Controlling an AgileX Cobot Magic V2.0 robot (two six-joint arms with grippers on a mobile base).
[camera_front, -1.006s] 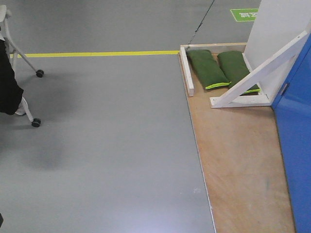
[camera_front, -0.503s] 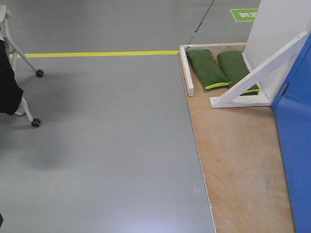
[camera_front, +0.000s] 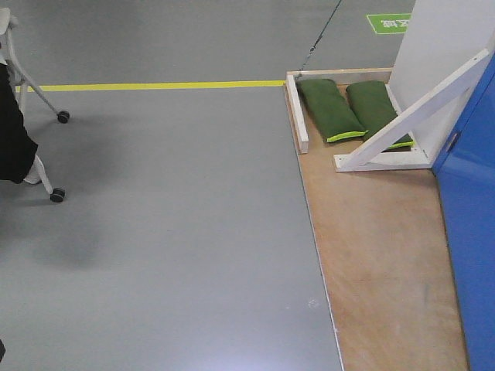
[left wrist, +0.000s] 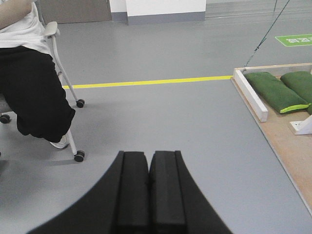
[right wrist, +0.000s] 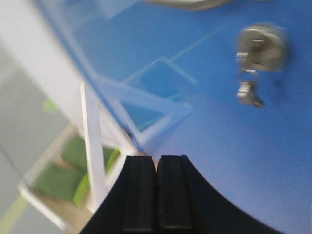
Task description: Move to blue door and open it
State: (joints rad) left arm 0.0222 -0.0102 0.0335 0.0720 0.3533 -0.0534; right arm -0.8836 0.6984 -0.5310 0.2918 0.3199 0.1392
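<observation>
The blue door point(camera_front: 473, 224) stands at the right edge of the front view, bordering the plywood base point(camera_front: 379, 247) beside the white brace point(camera_front: 414, 108). The right tool point(right wrist: 157, 195), clenched empty, is close to its glossy face near the round lock point(right wrist: 261, 48); the left tool point(left wrist: 148, 195), also clenched empty, faces grey floor point(left wrist: 170, 112)

Left end effector: the matte black two-finger left end effector point(left wrist: 148, 155) fills the lower middle of its wrist view, aimed forward and slightly down.
Left fingers: two flat, rectangular black fingers point(left wrist: 134, 190) are pressed side by side, with only a thin seam between them and closed on themselves.
Right end effector: the matte black two-finger right end effector point(right wrist: 157, 158) sits at the bottom of its wrist view, which is blurred and tilted.
Right fingers: both black fingers point(right wrist: 139, 195) meet along a narrow line, their flat tips level, closed on themselves.
</observation>
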